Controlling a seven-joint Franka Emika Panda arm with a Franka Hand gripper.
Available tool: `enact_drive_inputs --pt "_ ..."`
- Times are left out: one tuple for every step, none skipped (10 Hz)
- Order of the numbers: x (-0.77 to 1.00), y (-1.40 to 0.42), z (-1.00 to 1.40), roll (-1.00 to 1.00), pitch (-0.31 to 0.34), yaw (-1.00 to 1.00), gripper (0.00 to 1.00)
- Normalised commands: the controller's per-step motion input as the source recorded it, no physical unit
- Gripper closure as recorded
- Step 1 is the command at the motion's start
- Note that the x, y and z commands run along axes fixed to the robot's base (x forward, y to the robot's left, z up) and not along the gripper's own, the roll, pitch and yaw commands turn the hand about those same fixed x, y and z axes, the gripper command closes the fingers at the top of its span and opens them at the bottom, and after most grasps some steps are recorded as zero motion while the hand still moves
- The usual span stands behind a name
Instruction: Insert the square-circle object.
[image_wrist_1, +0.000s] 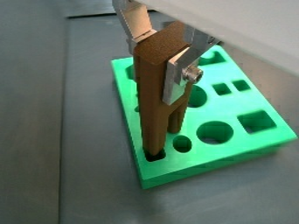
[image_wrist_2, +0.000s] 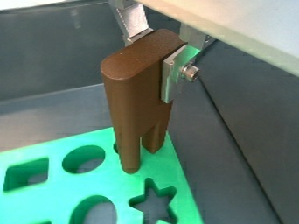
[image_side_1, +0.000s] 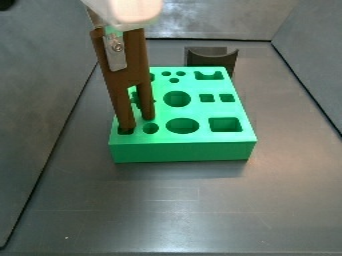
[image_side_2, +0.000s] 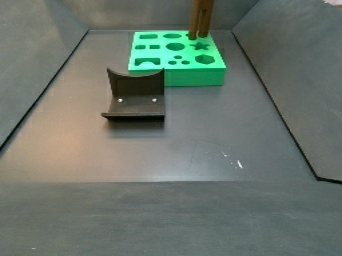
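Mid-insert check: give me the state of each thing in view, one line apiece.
Gripper: shut on the brown piece, over the green block's corner.
Brown piece: upright, held near its top, round prong beside its hole, not in it.
Green block: flat on the floor, other holes open.
Dark block: on the floor, apart from the green block, untouched.

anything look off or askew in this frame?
Yes, the brown piece is twisted out of line with its holes. The gripper holds the square-circle object upright at a corner of the green block, round prong beside its hole, not in it. The green block sits flat, and the short dark block rests apart on the floor.
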Motion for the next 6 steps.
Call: enact_drive_inputs --pt "0.0 -0.01 0.0 -0.08 -0.06 -1.0 1.0" --pt "0.0 -0.01 0.0 -0.08 -0.06 -1.0 1.0" --pt "0.0 -0.01 0.0 -0.08 -0.06 -1.0 1.0" --pt "0.0 -0.01 0.0 -0.09 -0.06 -1.0 1.0" --pt "0.0 -0.01 0.0 -0.1 -0.063 -1.0 1.0" --pt "0.0 -0.02 0.0 -0.12 -0.074 -1.0 1.0"
